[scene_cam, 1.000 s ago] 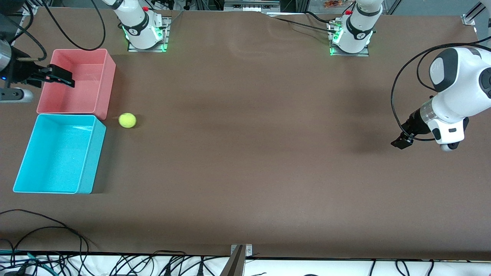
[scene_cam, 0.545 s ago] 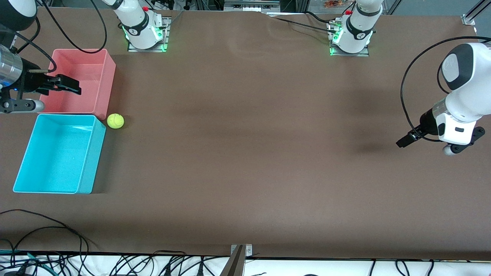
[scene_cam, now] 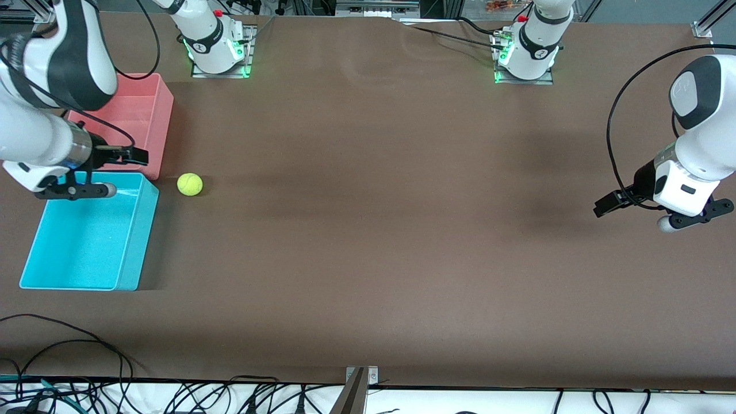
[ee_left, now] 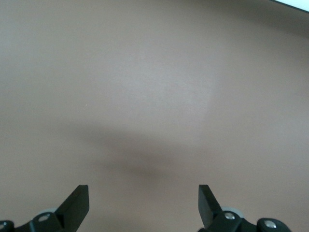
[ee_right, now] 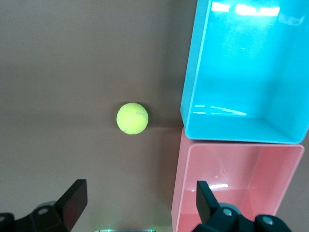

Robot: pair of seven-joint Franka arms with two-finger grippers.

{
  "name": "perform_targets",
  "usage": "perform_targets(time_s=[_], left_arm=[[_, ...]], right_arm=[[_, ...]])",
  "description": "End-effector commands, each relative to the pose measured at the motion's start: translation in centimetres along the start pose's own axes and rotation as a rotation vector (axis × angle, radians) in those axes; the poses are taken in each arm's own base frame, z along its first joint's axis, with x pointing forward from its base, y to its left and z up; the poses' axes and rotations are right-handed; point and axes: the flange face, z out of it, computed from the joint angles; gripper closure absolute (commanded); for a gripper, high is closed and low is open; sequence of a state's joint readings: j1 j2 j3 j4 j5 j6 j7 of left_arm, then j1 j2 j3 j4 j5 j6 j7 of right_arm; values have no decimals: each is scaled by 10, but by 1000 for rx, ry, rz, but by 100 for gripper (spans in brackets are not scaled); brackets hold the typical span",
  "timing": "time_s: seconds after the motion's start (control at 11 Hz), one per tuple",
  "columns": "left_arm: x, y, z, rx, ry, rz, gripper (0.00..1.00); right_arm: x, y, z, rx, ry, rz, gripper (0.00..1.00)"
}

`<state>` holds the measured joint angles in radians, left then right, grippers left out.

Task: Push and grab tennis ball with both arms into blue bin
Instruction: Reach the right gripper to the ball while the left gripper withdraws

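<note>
The tennis ball lies on the brown table just beside the corner where the blue bin and the pink bin meet, apart from both. It also shows in the right wrist view, next to the blue bin. My right gripper is open and empty over the pink bin's wall near that corner; in its wrist view the ball is ahead of the jaws. My left gripper is open and empty over bare table at the left arm's end, and its wrist view shows only table.
A pink bin of the same shape stands against the blue bin, farther from the front camera, and shows in the right wrist view. Both bins are empty. Cables lie along the table's front edge.
The ball rolled toward the bins, then back out a little. My right gripper moved from over the pink bin toward the bins' shared corner. My left arm shifted slightly.
</note>
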<state>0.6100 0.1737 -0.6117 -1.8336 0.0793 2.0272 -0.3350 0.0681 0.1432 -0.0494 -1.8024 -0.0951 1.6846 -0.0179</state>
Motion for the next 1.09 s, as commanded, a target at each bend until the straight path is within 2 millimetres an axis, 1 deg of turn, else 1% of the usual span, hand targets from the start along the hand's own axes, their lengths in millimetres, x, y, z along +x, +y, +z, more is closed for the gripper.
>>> perform_targets(time_s=[0.0,0.18,0.27,0.36,0.45,0.55,0.64,0.73,0.82,0.91,1.0], left_arm=[[6,9,-39,18,-8,92,0],[0,23,-48,32,9,123,0],[-5,31,-54,41,20,163,0],[-7,34,-58,51,29,213,0],[-8,33,-60,58,33,246,0],[-8,33,-62,66,34,302,0],[-12,38,-63,61,35,334,0],[-13,39,-65,50,43,329,0],[-16,44,-67,35,42,344,0],[-15,43,-70,-6,51,354,0],[-13,32,-74,-45,53,361,0]], right_arm=[[-3,-17,64,106,0,-3,1],[-5,-26,114,114,34,-7,0],[-10,-31,142,112,45,-9,0],[-15,-43,165,103,74,-25,0],[-18,-45,184,101,45,-21,0],[-16,-42,208,99,-2,-17,0],[-14,-40,222,96,-26,-15,0],[-12,-40,228,73,-27,-27,0],[-8,-40,230,41,-1,-47,0],[-5,-40,235,33,12,-53,0],[-3,-40,240,32,12,-53,0]])
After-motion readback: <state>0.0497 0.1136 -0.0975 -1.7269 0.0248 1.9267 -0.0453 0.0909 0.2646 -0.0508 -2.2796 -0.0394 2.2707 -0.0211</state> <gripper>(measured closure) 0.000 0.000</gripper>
